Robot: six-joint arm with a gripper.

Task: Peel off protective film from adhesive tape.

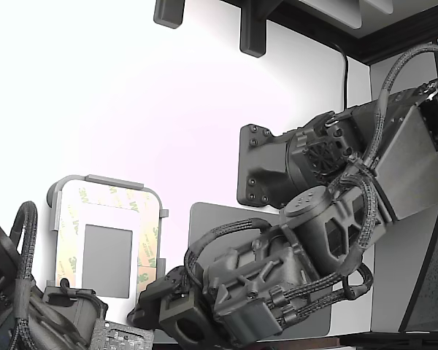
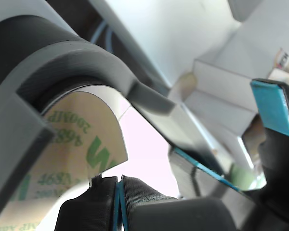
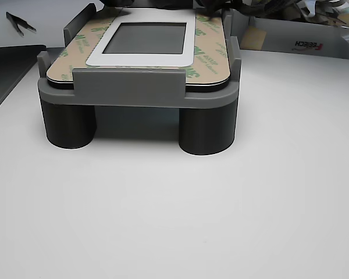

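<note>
The adhesive tape forms a border on a white plate in a light grey frame (image 1: 68, 182) (image 3: 134, 87). Its protective film (image 1: 147, 240) (image 3: 212, 64) (image 2: 72, 144), tan with green 3M logos, lies around a plain grey rectangle (image 1: 107, 259), its corner by my gripper curling up. In the exterior view, my arm's gripper (image 1: 155, 297) sits against the frame's lower right corner. In the wrist view, my gripper (image 2: 119, 185) is shut, its blue pads pressed together right at the film's rounded corner edge. No film shows between the pads.
A second arm (image 1: 73, 306) sits below the frame, and its blue-padded open jaws show in the wrist view. A dark grey mat (image 1: 219, 219) lies under my arm. A white box (image 3: 314, 40) and black tweezers (image 3: 20, 22) lie behind the frame.
</note>
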